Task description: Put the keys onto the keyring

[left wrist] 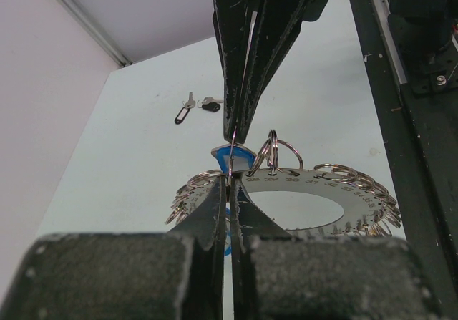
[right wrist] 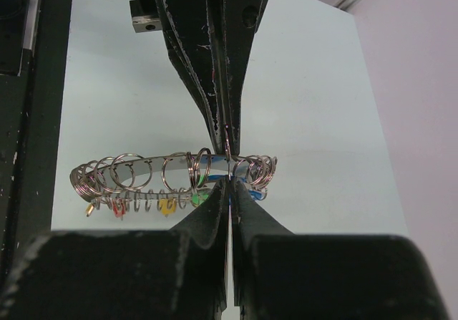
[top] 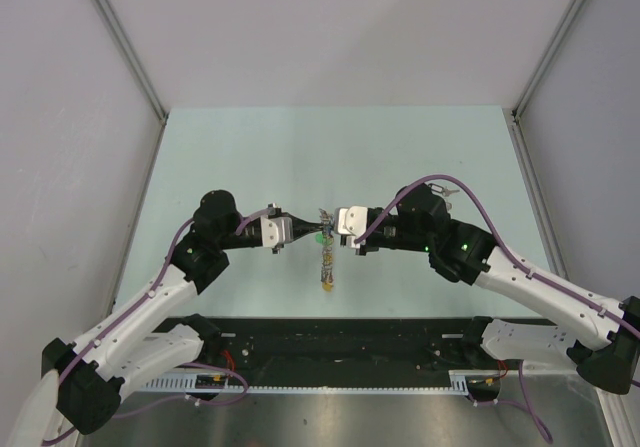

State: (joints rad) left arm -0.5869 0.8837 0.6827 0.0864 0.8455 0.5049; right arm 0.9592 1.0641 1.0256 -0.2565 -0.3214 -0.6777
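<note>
Keyring (left wrist: pixel 308 179), flat silver band fringed with wire loops (right wrist: pixel 87 179), coloured tags (right wrist: pixel 167 206)

Top view: looking down from high behind the arms (top: pixel 150 307), far off, whole table (top: pixel 250 147) in frame. Wrist views: very near, facing each other head-on, both sharing the keyring (left wrist: pixel 286 180) at frame centre, also mid-frame from above.

Robot lab: white-panel booth (top: pixel 330 37).
</note>
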